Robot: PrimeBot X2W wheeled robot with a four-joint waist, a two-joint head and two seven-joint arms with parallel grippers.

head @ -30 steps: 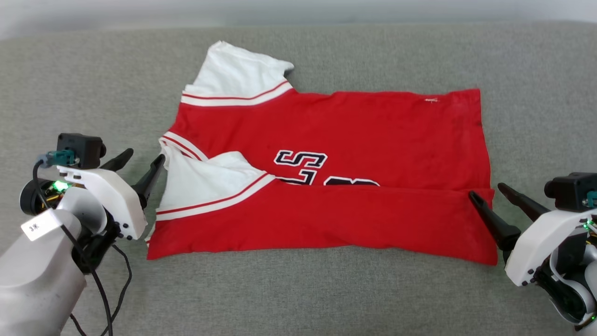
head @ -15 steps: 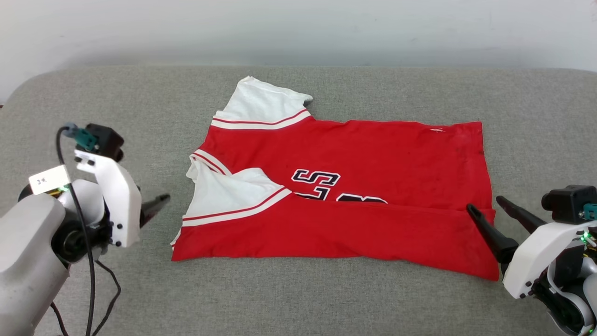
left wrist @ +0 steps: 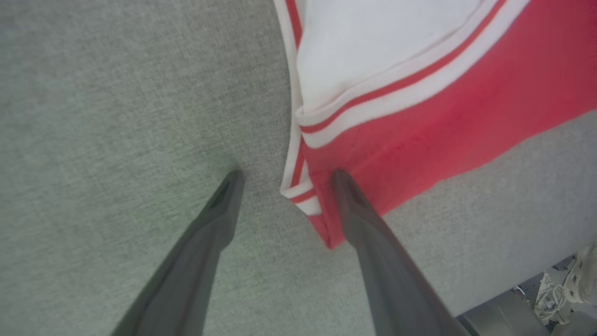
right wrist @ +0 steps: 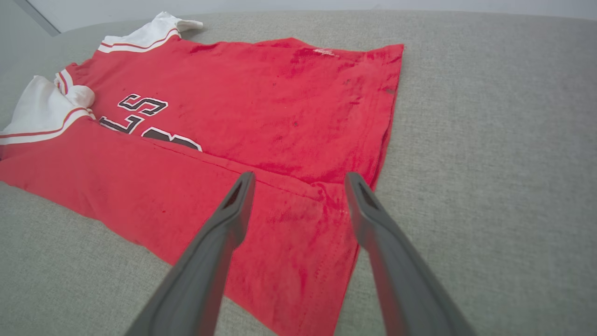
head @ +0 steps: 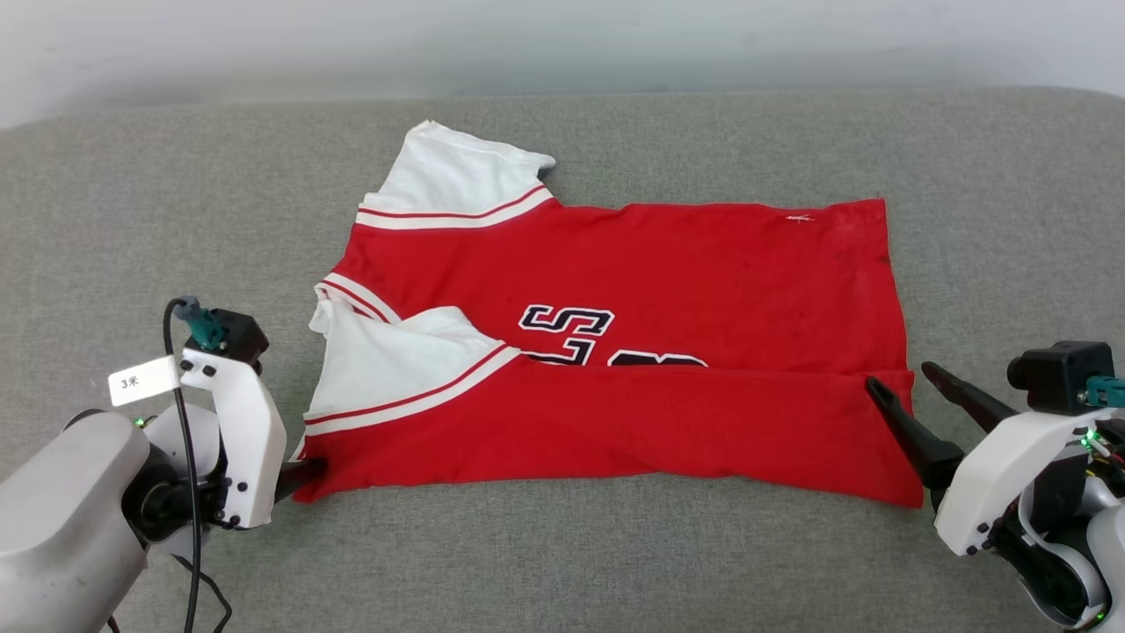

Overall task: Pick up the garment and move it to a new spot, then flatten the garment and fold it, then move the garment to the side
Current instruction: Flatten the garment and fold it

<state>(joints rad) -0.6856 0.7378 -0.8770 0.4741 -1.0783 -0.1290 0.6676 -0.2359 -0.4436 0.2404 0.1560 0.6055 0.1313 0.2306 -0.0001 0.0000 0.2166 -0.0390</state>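
Note:
The garment (head: pixel 668 264), a red jersey with white sleeves, lies spread sideways on the grey cushion (head: pixel 176 202). Its near edge is folded up over the lower part of the black letters. My left gripper (head: pixel 303 470) is low at the near left corner. In the left wrist view it (left wrist: pixel 287 175) stands open with the striped corner of the garment (left wrist: pixel 443 126) between its fingers, one finger resting on the red cloth. My right gripper (head: pixel 905 384) stands open at the hem's near right corner. In the right wrist view it (right wrist: pixel 301 176) hovers over the garment (right wrist: pixel 261 93).
A pale wall (head: pixel 562 44) runs behind the cushion. The cushion's front edge (left wrist: pixel 522 280) shows in the left wrist view, with cables and floor beyond it. Bare grey fabric surrounds the garment on all sides.
The head camera has shifted. My left gripper has dropped from beside the folded sleeve to the garment's near left corner. The right gripper stays at the hem, open as before.

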